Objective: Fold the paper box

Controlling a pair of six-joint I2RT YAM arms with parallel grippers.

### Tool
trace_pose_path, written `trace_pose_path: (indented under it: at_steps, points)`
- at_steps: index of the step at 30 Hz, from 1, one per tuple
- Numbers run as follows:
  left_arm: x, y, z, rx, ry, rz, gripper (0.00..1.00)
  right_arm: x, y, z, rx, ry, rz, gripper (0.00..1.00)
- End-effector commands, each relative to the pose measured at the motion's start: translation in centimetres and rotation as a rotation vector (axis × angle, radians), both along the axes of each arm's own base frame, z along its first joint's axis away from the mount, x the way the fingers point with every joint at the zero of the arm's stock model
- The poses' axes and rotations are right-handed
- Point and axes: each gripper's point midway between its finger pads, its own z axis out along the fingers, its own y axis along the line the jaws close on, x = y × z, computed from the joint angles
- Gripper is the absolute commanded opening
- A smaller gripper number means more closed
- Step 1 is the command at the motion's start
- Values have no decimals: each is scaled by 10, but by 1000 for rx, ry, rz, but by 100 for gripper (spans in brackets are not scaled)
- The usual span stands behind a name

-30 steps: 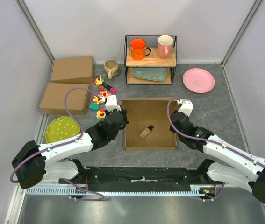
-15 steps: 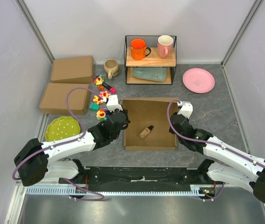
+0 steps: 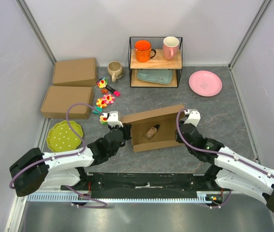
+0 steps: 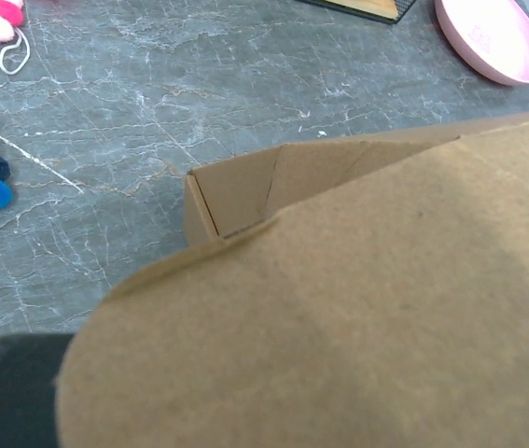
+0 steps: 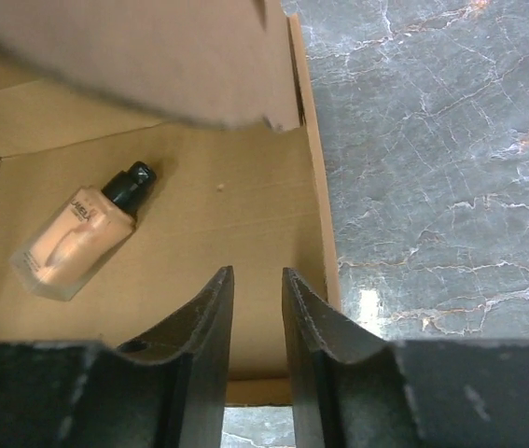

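Top external: paper box (image 3: pixel 162 137) sat mid-table (image 3: pixel 223 111) between the arms, lid half raised, bottle (image 3: pixel 151 131) inside. Light, stiff board, probably bending only at creases; best pinched at flap edges. Right fingers (image 5: pixel 203 345) were narrowly apart and empty; left fingers (image 3: pixel 125 133) were at the left wall, grip hidden, could not tell.

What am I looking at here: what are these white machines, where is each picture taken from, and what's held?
Two white robot arms are bolted at the grey table's near edge, each ending in a two-finger hand. The wide picture looks down from above; the other two come from cameras on the wrists. Between the arms sits the open brown cardboard mailer box, a small glass bottle of beige liquid inside. The left hand appears shut on the box's left side; cardboard fills its camera. The right hand, fingers slightly apart, holds nothing. Around lie two flat brown cardboard boxes, a green dotted plate, a pink plate, a beige mug and a wire shelf.
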Motion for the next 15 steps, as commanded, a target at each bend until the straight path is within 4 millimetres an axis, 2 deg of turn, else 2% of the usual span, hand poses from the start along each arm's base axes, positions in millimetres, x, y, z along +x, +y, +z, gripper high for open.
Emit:
trace_pose_path:
  at_steps: [1, 7, 8, 10, 15]
  points:
    - [-17, -3, -22, 54, 52, -82, 13, -4, 1, 9, 23, -20, 23, 38]
    - [-17, -2, -15, 68, 31, -88, 14, -7, -6, 37, 85, -76, 3, 49]
    - [-17, -1, -16, 75, 34, -87, 14, -8, -7, 47, 113, -100, -1, 50]
    - [-17, -1, -15, 82, 30, -84, 14, -11, -12, 51, 117, -102, -9, 53]
    - [-18, -1, -16, 97, 31, -88, 14, -16, -21, 76, 161, -153, -22, 54]
